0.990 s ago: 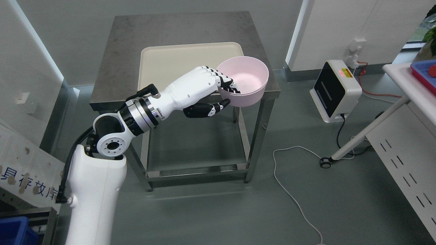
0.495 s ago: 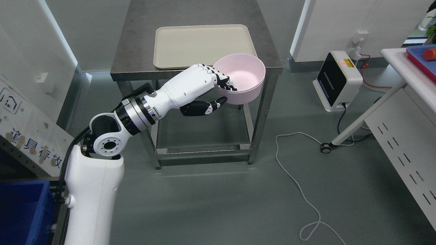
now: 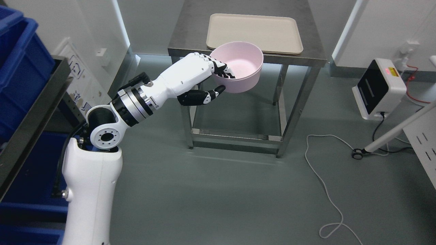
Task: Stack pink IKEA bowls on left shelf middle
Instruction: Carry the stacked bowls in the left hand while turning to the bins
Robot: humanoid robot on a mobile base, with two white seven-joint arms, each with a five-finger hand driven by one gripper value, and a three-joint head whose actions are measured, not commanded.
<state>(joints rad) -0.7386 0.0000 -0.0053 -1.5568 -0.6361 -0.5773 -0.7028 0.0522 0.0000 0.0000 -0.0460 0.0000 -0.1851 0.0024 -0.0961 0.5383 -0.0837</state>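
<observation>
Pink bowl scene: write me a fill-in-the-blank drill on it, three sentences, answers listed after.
1. The left hand grips the pink bowl by its ____.
2. The beige tray on the metal table holds ____ bowls.
3. The bins on the shelf at the picture's left are ____ in colour.

Missing words: rim; no; blue
</observation>
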